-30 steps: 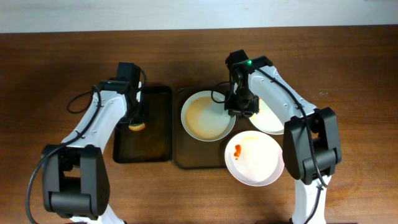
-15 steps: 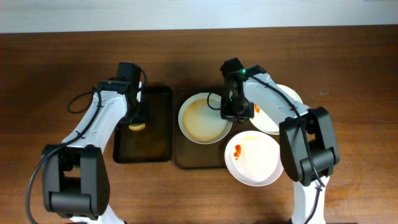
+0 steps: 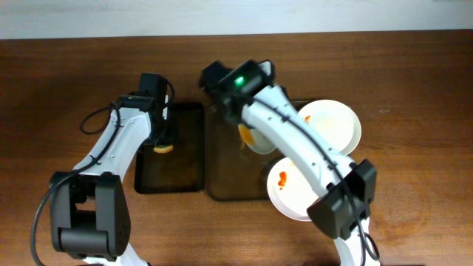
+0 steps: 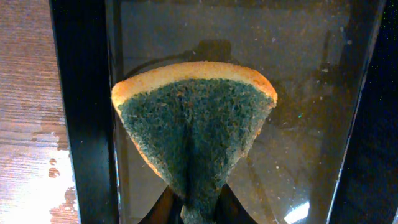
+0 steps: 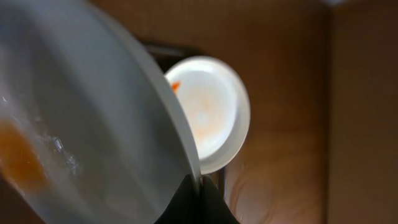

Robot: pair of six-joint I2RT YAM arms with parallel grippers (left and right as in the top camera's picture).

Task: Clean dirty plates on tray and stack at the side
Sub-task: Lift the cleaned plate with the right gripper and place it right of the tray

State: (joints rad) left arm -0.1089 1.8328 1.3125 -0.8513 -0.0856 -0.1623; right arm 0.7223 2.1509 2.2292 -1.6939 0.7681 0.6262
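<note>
clamping tilted plate [image 5: 93, 124], right arm [image 3: 295, 140] outstretched

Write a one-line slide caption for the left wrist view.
Left gripper holds a green-faced sponge over the dark tray.

White links [image 3: 111, 151], black joints [image 3: 151, 87], looping black cables [image 3: 94, 122]; green light [image 3: 239, 81] on right arm [image 3: 292, 137].
</note>
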